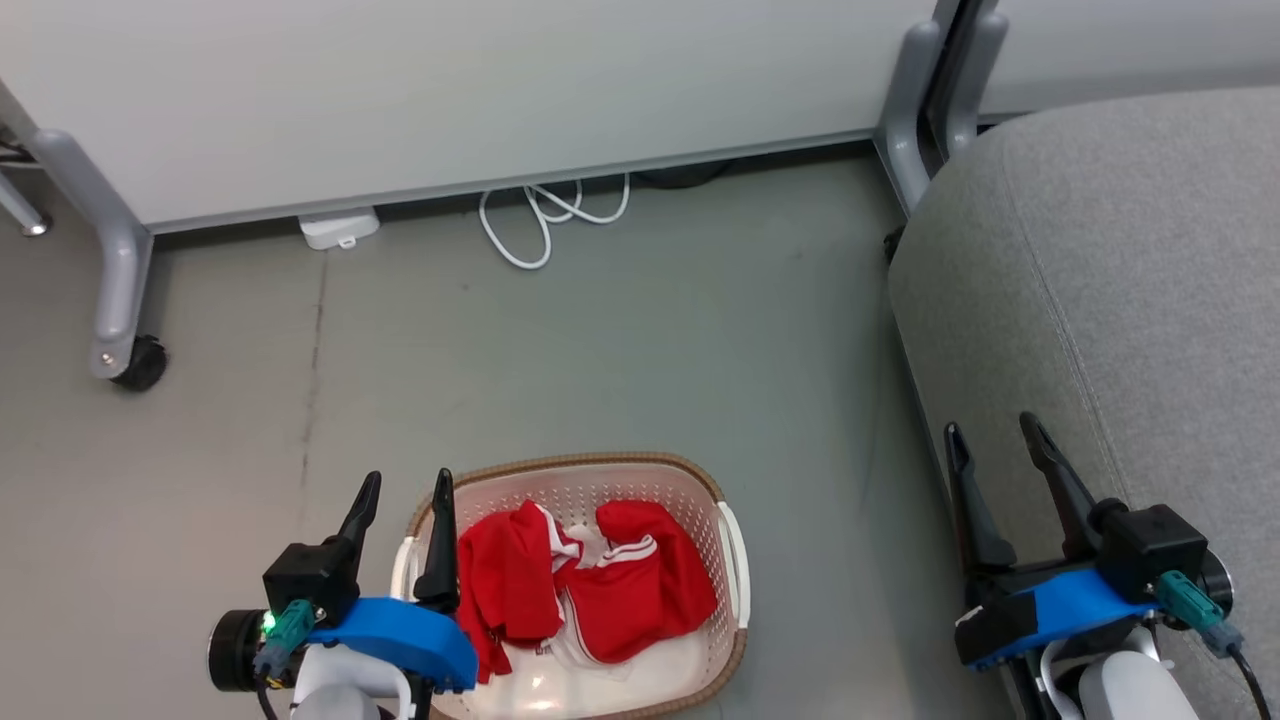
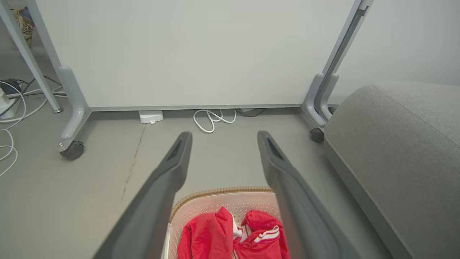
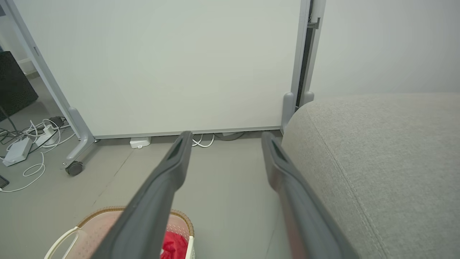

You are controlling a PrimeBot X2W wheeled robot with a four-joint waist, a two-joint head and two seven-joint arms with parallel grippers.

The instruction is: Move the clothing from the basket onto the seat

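Overhead, both jaws stand apart, clothing [image 1: 600, 590] in basket [image 1: 580, 462]; right wrist view adds cables [image 3: 39, 131].

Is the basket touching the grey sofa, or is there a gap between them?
Apart. In the head view a strip of bare floor lies plainly between the basket and the sofa.

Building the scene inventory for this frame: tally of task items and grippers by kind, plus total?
Laundry basket: 1
Red clothing lumps inside it: 2, true garment count unclear
Grey sofa: 1
Open grippers: 2, left gripper and right gripper
Total: 6
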